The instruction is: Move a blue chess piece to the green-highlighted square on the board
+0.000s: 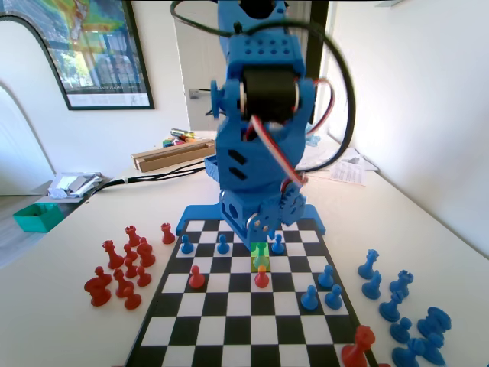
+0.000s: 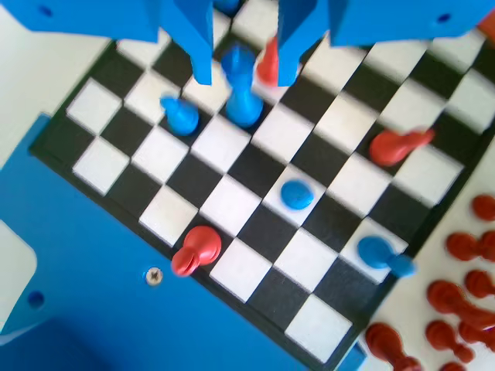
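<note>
In the wrist view the slim blue chess piece [image 2: 241, 89] stands upright on the board [image 2: 232, 205], between the jaws of my gripper [image 2: 245, 76]. The jaws are open, with a gap on either side of the piece. A red pawn [image 2: 267, 66] stands one square beyond it. In the fixed view my gripper [image 1: 261, 235] hangs low over the green-highlighted square [image 1: 260, 256], and a red pawn [image 1: 262, 277] stands directly in front of that square. The piece itself is hard to make out there, under the tint and the gripper.
Blue pawns [image 1: 186, 245] [image 1: 222, 245] [image 1: 278, 245] line a rank near the far edge; others [image 1: 309, 298] stand nearer right. A red pawn [image 1: 196, 277] is at left. Spare red pieces [image 1: 122, 267] lie off the board at left, and blue ones [image 1: 397, 306] at right.
</note>
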Available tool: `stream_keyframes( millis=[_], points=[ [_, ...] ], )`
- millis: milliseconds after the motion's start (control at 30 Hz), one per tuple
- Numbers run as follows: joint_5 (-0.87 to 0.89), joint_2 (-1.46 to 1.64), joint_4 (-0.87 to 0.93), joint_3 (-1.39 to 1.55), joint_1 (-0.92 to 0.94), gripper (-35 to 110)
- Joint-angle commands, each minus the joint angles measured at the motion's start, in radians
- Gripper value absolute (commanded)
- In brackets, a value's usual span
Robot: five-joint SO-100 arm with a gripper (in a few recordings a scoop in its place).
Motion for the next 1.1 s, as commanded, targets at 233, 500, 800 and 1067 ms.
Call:
stream_keyframes(
  millis=[233,500,800,1067],
  points=[
    [0.002,0.031,-0.049,0.031,-0.023,14],
    [0.009,0.031,-0.086,0.058,-0.037,14],
    [0.011,0.031,-0.097,0.067,-0.043,10],
    [0.006,0.032,-0.097,0.069,-0.041,1]
  ],
)
